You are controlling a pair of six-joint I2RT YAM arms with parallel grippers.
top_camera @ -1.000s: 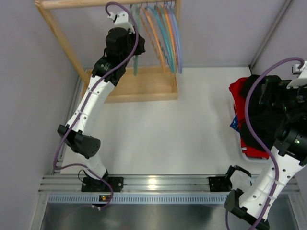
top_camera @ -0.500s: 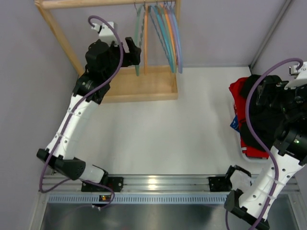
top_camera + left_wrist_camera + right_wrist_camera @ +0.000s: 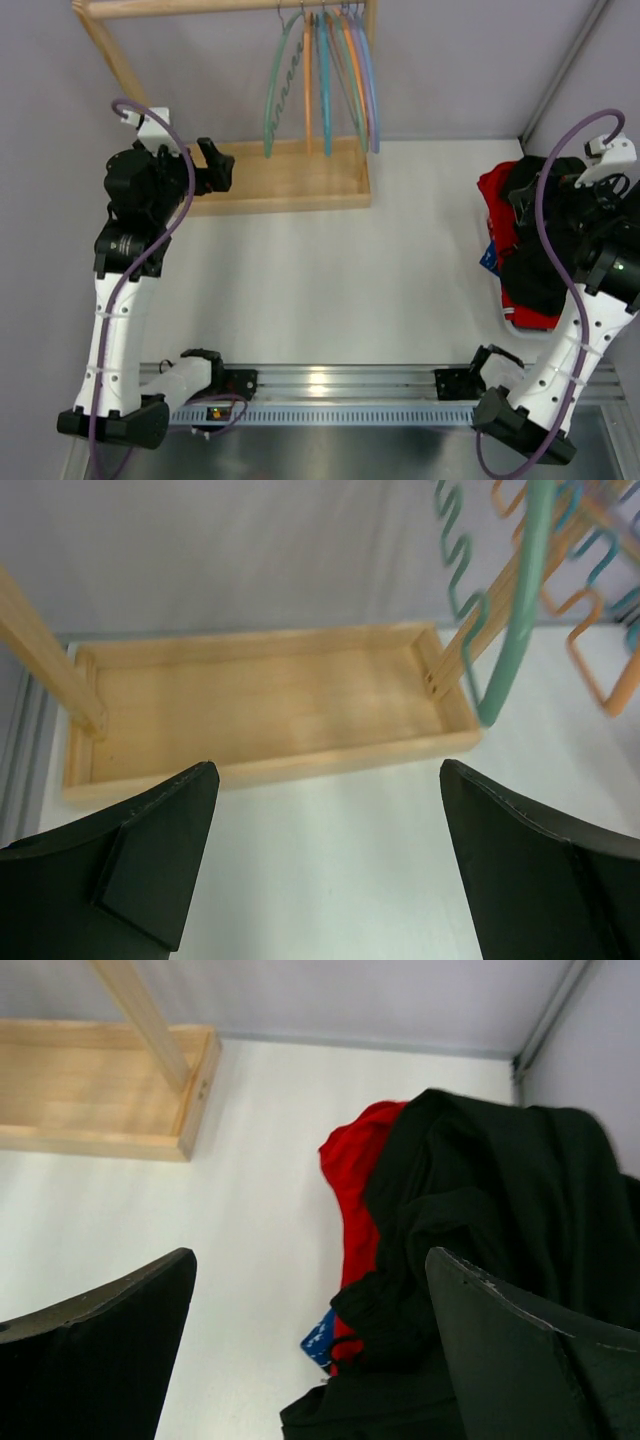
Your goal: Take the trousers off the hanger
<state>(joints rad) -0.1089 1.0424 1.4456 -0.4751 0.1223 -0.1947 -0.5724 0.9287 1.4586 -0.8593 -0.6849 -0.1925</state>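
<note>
your left end effector is spread wide with nothing between its fingers, hovering just in front of the wooden tray at the foot of the rack. the mint-green hanger hangs bare from the rack's top rail, to the left of the orange and blue hangers and apart from your left end effector. the trousers lie in a black heap at the right edge of the counter, draped over a red garment. your right end effector is spread wide too and empty, close by that heap.
</note>
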